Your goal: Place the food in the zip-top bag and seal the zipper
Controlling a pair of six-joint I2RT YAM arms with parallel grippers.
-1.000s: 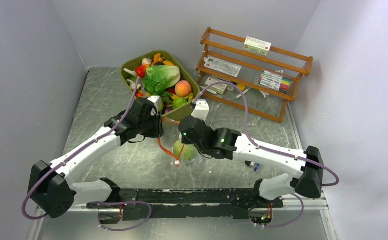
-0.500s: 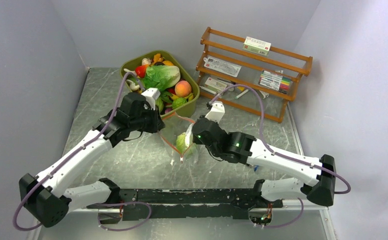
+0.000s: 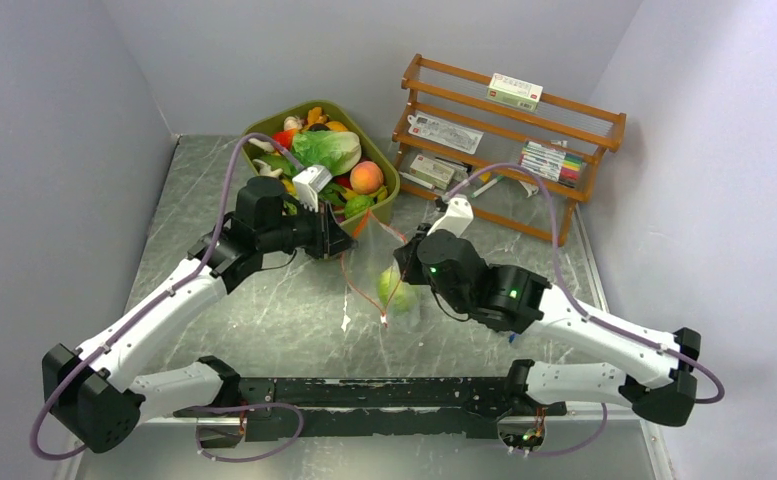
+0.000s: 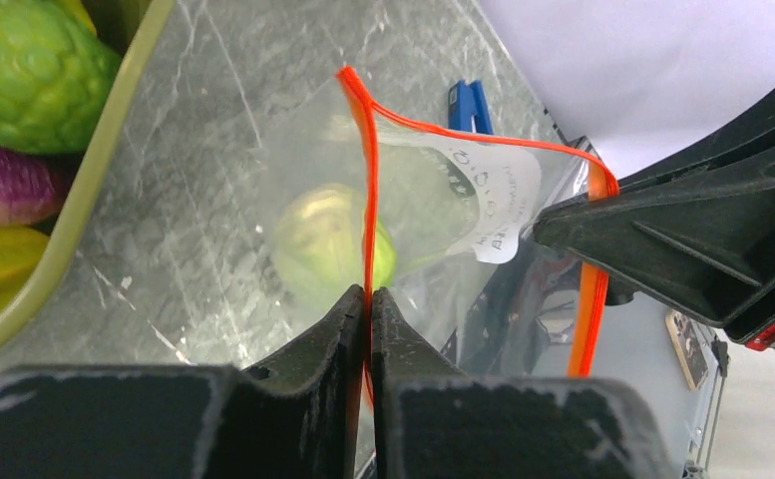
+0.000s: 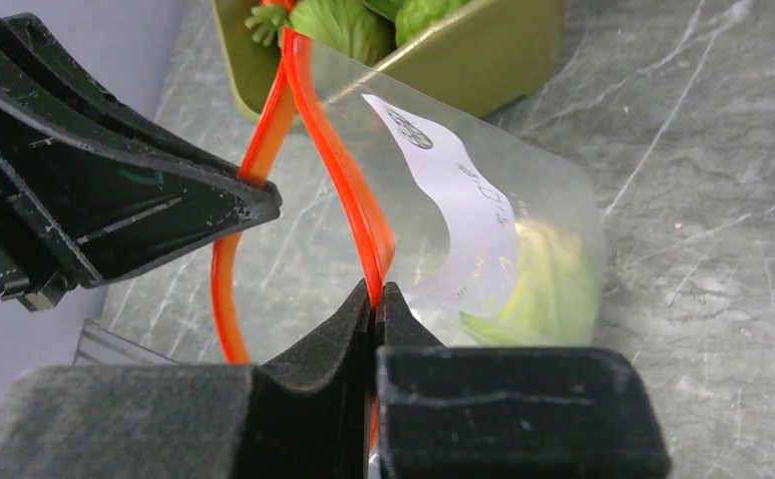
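The clear zip-top bag (image 3: 389,290) hangs between my two grippers over the table, with a round green cabbage (image 3: 395,294) in its bottom. My left gripper (image 3: 350,244) is shut on the orange-red zipper (image 4: 368,200). The strip is pinched between its tips (image 4: 369,295). My right gripper (image 3: 405,256) is shut on another stretch of the zipper (image 5: 343,170), close to the white label (image 5: 463,215). Between the two grips the strips bow apart in a loop. More food, including lettuce (image 3: 327,150) and a peach (image 3: 366,177), lies in the olive tub (image 3: 384,205).
A wooden rack (image 3: 564,170) with markers and small boxes stands at the back right. The tub's wall (image 4: 94,190) is just left of the bag. A blue-handled tool (image 4: 470,104) lies on the table beyond the bag. Grey walls close in on both sides.
My left gripper has closed on the zipper. Both grippers moved right and toward the back, lifting the bag with the cabbage off the table.
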